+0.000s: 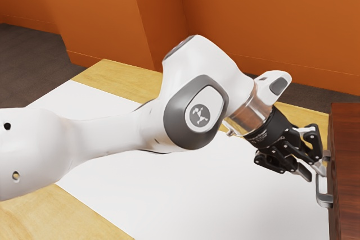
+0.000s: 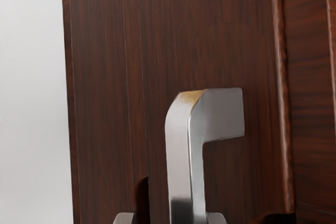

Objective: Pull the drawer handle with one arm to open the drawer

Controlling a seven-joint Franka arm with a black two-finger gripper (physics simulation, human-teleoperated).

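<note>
Drawer (image 1: 344, 161) at 3 o'clock in exterior view, handle (image 1: 323, 193) at 4 o'clock. Gripper (image 1: 316, 164) at handle's upper end, jaws open astride bar. Centre bar, clamp firmly, pull straight back, no twist.

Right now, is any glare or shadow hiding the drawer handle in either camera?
Exterior view: the light is even with no glare; the handle stands out silver against the dark drawer front, and the arm casts just a soft shadow on the white mat. Wrist view: the handle is evenly lit, with an orange tint at its bend and a darker band low down; nothing hides it.
</note>
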